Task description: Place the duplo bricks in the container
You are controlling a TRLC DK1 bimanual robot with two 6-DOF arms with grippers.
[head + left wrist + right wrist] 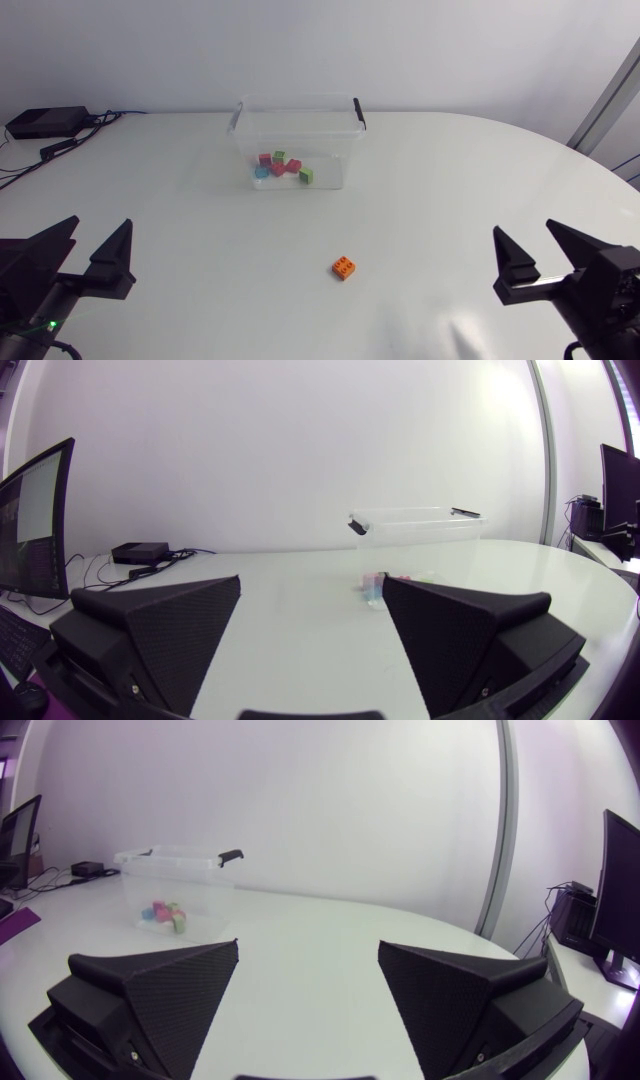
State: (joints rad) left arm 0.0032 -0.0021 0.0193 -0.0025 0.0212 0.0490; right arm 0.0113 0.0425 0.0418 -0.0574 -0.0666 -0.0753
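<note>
Jaws of left gripper (100,222): spread, empty, 8 o'clock.
Container (297,128): clear, 12 o'clock, red, green and blue bricks (280,165) inside.
Orange brick (345,267): loose near 6 o'clock, apart from container.
Jaws of right gripper (523,229): spread, empty, 4 o'clock.

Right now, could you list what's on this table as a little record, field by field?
container: clear, on the far side of the table
bricks inside: several; red, green and blue
orange brick: alone on the table, outside the container
left fingers: open, holding nothing
right fingers: open, holding nothing
</note>
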